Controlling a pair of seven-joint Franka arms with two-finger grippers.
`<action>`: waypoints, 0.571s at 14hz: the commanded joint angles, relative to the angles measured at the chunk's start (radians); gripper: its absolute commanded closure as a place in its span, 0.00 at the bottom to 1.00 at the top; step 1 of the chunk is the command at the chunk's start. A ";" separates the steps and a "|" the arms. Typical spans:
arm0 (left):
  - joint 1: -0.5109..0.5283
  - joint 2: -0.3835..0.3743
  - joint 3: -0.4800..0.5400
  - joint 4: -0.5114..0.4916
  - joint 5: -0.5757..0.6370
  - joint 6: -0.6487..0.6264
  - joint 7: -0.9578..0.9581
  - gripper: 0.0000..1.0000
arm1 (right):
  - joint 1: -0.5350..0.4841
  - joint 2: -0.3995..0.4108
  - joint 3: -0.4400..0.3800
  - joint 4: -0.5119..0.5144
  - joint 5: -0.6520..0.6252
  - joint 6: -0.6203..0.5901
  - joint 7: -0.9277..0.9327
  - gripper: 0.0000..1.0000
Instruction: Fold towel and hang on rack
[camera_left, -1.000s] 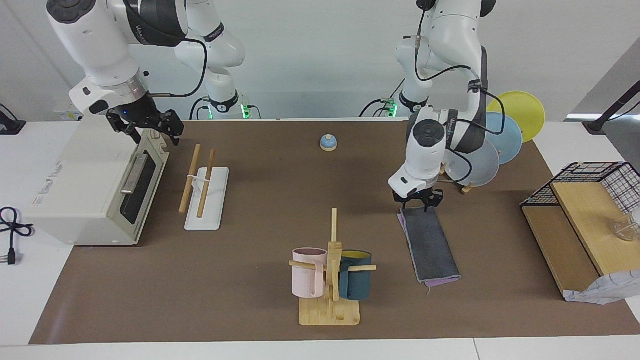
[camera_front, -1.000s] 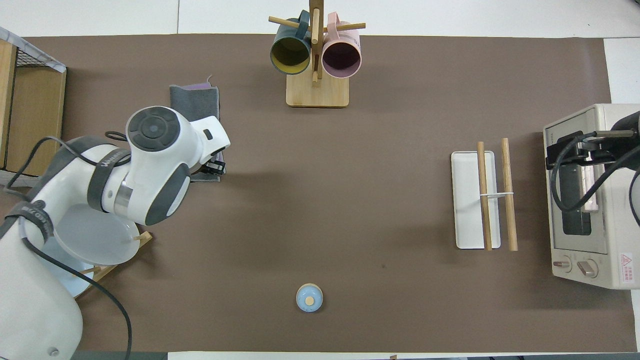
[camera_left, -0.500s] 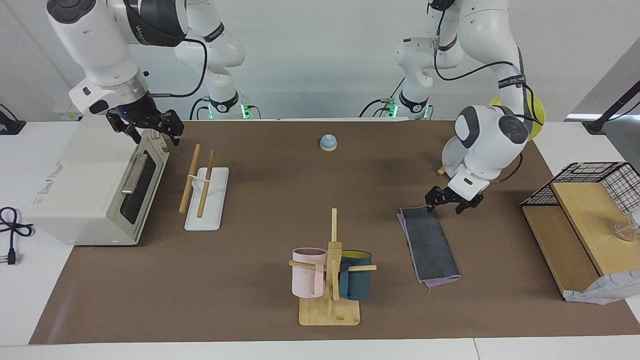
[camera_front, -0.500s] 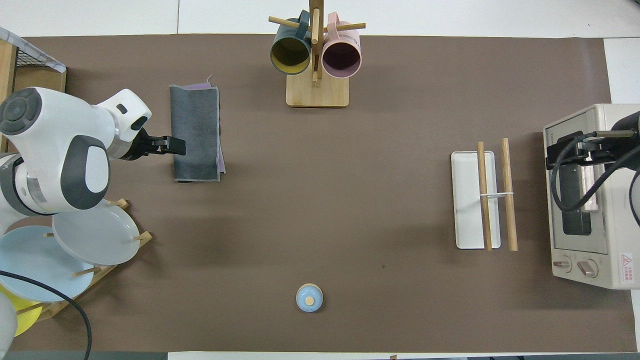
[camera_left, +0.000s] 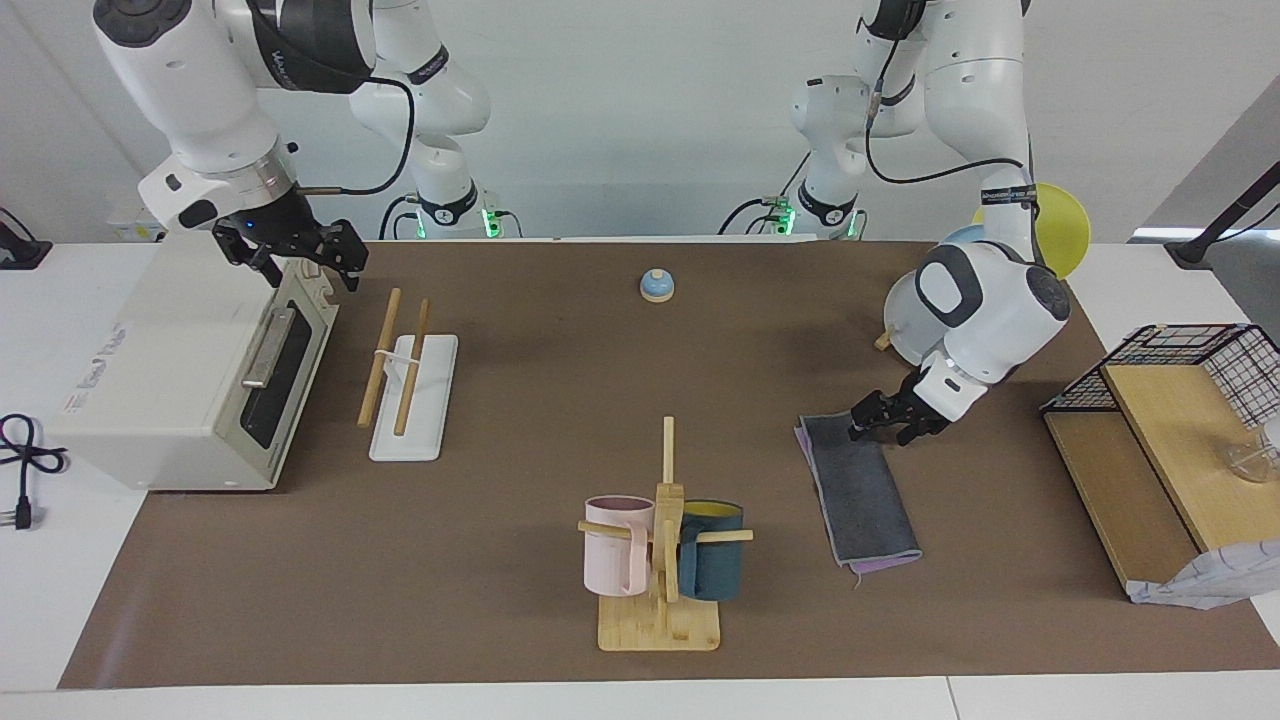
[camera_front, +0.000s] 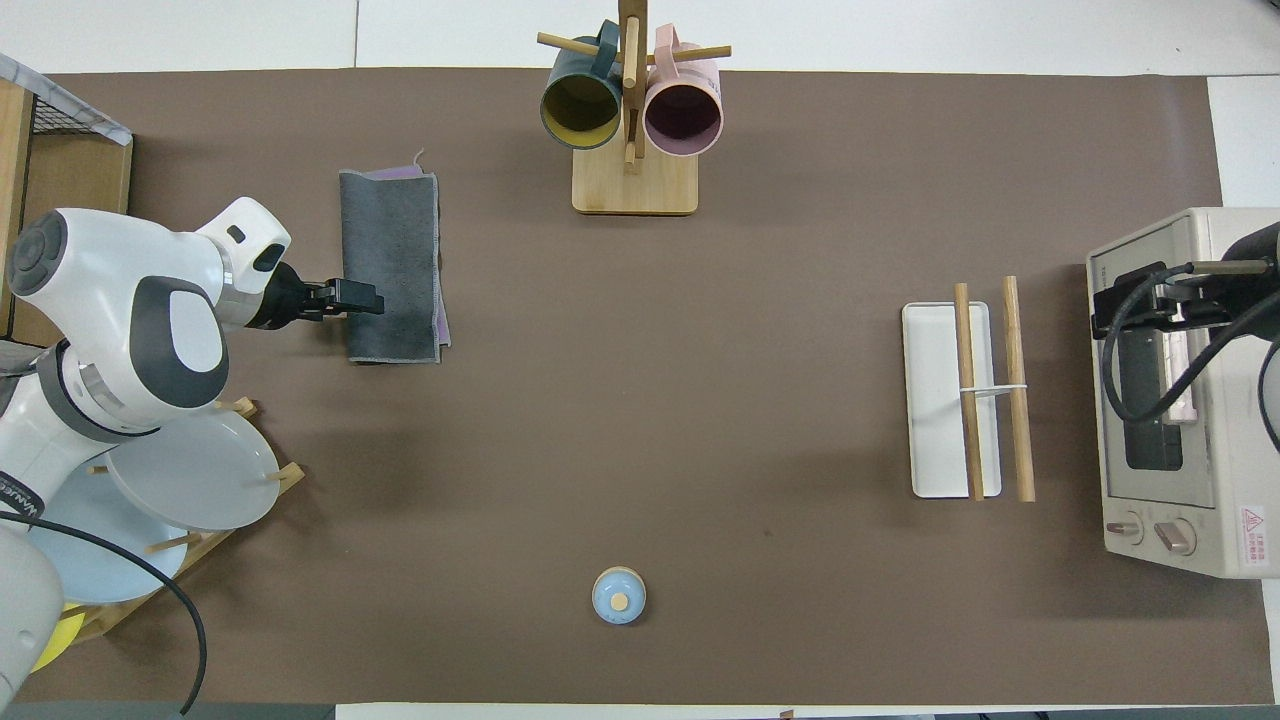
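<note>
Folded grey towel with a purple underside (camera_left: 858, 490) flat on the brown-covered desk (camera_left: 520, 420), toward the left arm's end. Left gripper (camera_left: 882, 422) low at the towel's long edge, near the corner closest to the robots, fingers spread, nothing clamped. Rack of two light wooden dowel rails on a flat white base (camera_left: 408, 378) toward the right arm's end, well apart from the towel, beside a cream toaster oven (camera_left: 190, 370). Right gripper (camera_left: 300, 258) over the oven's top front edge, waiting, fingers apart, empty.
</note>
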 joint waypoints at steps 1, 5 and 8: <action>0.006 0.007 -0.006 -0.006 -0.022 0.019 0.022 0.12 | -0.019 -0.011 0.009 -0.008 0.025 -0.005 -0.026 0.00; 0.004 0.011 -0.006 -0.006 -0.037 0.019 0.022 0.24 | -0.017 -0.011 0.009 -0.008 0.025 -0.005 -0.026 0.00; -0.002 0.015 -0.006 -0.008 -0.046 0.022 0.022 0.25 | -0.017 -0.011 0.009 -0.008 0.025 -0.005 -0.026 0.00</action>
